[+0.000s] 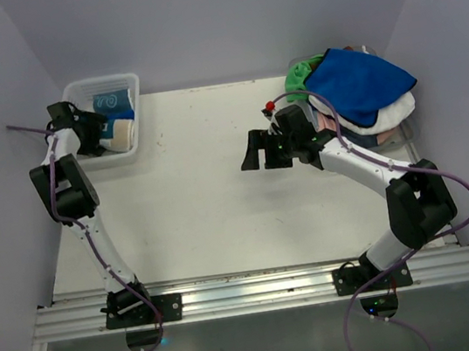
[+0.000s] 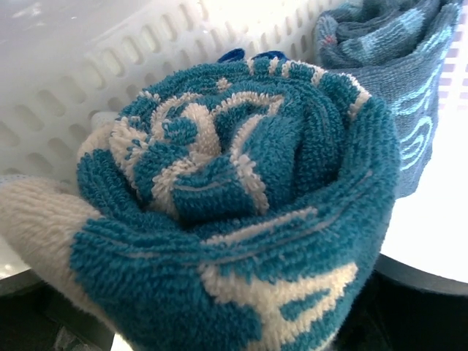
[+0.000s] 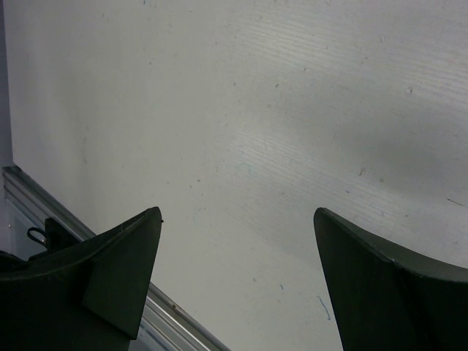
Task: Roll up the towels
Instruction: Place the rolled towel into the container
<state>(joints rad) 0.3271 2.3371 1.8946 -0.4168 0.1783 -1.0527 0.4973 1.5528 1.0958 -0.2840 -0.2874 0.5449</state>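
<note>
A rolled teal and beige towel (image 2: 241, 212) fills the left wrist view, seen end-on inside the mesh basket (image 2: 110, 66). It hides my left fingers. Seen from above, my left gripper (image 1: 95, 130) reaches into the basket (image 1: 135, 146) right at this roll (image 1: 120, 132). A second rolled teal towel (image 1: 111, 99) lies behind it, also visible in the wrist view (image 2: 387, 51). A loose pile of towels sits at the back right, royal blue (image 1: 360, 82) on top of white (image 1: 393, 115), pink and green (image 1: 298, 78). My right gripper (image 1: 255, 150) hovers open over the bare table (image 3: 241, 110), holding nothing.
The basket stands at the table's back left corner against the wall. Purple-grey walls close in the table on three sides. A metal rail (image 1: 252, 292) runs along the near edge, where both arm bases are bolted.
</note>
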